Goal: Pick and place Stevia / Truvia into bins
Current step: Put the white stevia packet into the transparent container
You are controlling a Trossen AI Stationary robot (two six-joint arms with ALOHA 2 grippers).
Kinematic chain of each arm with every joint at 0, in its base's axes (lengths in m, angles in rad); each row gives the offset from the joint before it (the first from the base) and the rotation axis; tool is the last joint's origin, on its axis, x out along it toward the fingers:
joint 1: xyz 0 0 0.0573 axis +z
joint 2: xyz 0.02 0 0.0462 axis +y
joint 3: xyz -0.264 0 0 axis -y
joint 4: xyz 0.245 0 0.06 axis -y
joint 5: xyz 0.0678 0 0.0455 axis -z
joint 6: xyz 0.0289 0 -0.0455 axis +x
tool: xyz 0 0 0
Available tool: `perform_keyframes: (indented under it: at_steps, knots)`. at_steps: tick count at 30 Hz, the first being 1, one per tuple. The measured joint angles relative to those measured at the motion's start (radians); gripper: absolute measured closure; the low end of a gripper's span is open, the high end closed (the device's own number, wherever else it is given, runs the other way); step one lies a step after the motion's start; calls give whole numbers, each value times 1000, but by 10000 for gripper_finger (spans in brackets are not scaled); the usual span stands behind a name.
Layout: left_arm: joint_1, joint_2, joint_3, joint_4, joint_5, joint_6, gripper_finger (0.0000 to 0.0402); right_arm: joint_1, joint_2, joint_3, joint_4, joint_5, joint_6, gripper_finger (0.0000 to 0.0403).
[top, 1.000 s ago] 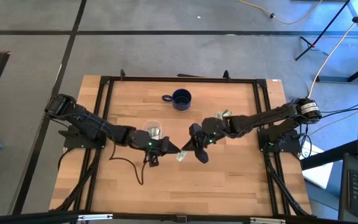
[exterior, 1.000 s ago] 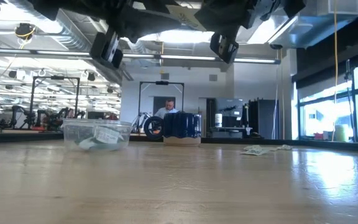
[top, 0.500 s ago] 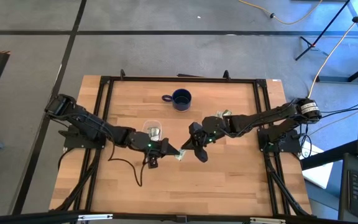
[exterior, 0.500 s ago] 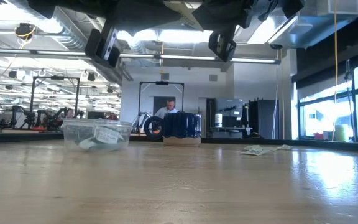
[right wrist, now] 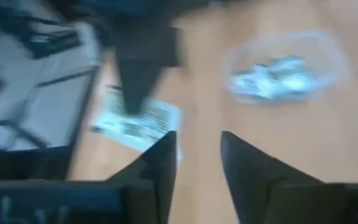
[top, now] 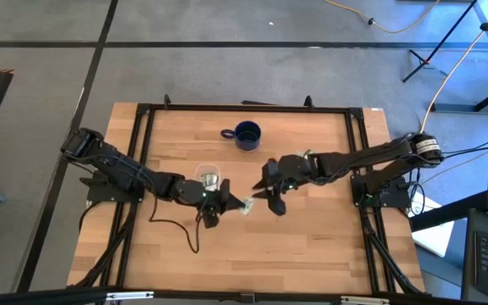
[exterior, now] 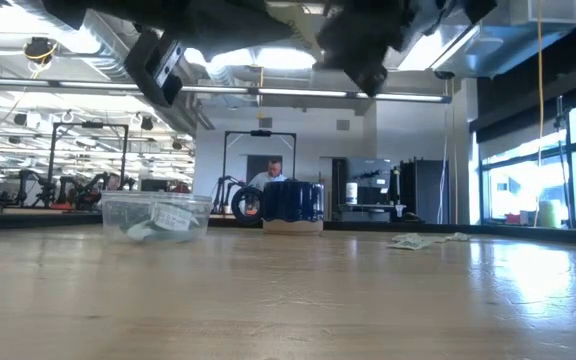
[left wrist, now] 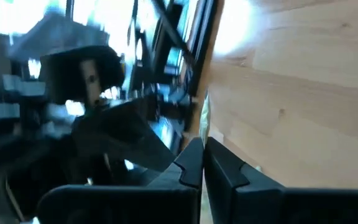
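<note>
With your left gripper point(top: 230, 202) clamped on the packet point(top: 245, 206) and the right gripper point(right wrist: 196, 155) open and empty, carry it over the tub point(top: 207, 178) beside it before you let go.

Two robot arms, each with one gripper: left point(top: 229, 201) and right point(top: 271, 196). One clear tub point(top: 207, 178) and one blue mug point(top: 246, 135) stand on one table point(top: 312, 246). One sachet point(top: 245, 206) sits between the grippers; those inside the tub and at the right arm are too small to count.
</note>
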Motion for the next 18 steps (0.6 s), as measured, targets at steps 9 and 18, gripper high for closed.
perform_keyframes:
  at_steps: [9, 18]
  knots:
    - [49, -131, 0, -326, -163, -766, 399, -29, -36, 0, -309, 229, -28, 225]
    - [227, -279, -1, -838, 116, -1477, 398, -28, -5, -1, -315, 234, -27, 224]
